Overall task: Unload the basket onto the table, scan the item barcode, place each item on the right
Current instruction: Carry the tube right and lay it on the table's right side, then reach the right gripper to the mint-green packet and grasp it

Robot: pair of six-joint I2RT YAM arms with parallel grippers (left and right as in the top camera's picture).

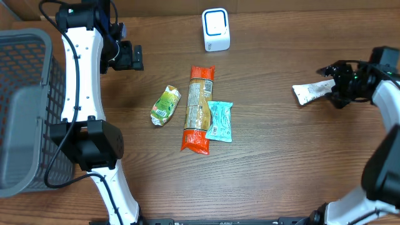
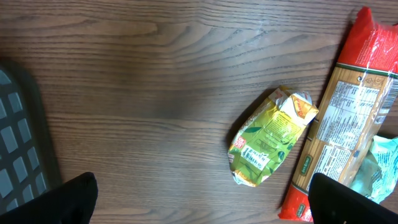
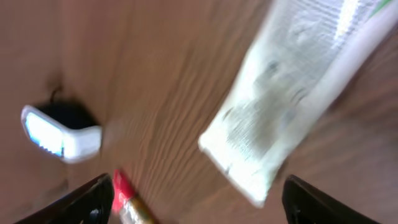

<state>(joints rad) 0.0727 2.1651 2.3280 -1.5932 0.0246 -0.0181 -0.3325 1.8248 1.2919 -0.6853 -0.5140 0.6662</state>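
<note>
White packet (image 1: 310, 92) lies flat near the right edge of the counter (image 1: 269, 169), its end just at the right tool (image 1: 332, 86), whose fingers stand spread wide and pinch nothing. The left tool (image 1: 139, 57), likewise spread and empty, hangs toward the far left corner, near a grey basket (image 1: 25, 94). A white scanner (image 1: 216, 29) stands by the far edge. Mid-counter lie a green pouch (image 1: 165, 105), a long red-ended pack (image 1: 199, 109) and a teal packet (image 1: 220, 120).

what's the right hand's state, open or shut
Open: the right hand has its fingers wide apart, and the white crinkled plastic packet lies beyond them, not between them.
</note>
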